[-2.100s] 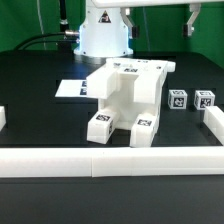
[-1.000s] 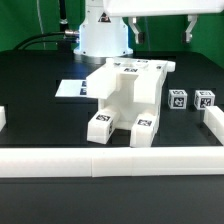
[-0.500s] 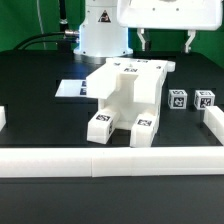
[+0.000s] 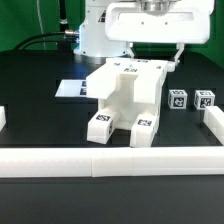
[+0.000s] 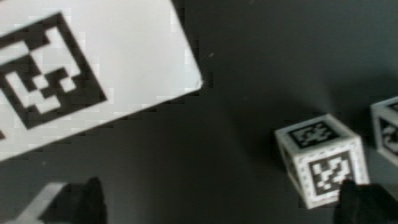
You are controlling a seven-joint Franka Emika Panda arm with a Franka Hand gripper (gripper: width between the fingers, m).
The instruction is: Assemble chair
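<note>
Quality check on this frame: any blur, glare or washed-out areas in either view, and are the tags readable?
Exterior view: even light, sharp; the white chair looks slightly washed out, tags legible. Wrist view: softer and dimmer; the tagged panel looms large, the small block is readable, the fingertips of the tool are dark out-of-focus shapes.

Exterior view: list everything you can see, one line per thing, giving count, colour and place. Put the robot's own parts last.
chair assembly: one, white with black-and-white tags, middle of the table.
small blocks: two, white, tagged, side by side at the exterior view's right of the chair assembly.
marker board: one, white, flat on the table at the exterior view's left.
border rail: white, along the near edge, with short pieces at both sides.
table: one, black.
robot base: one, white, at the back.
gripper: one, white, open, just behind the chair assembly.
</note>
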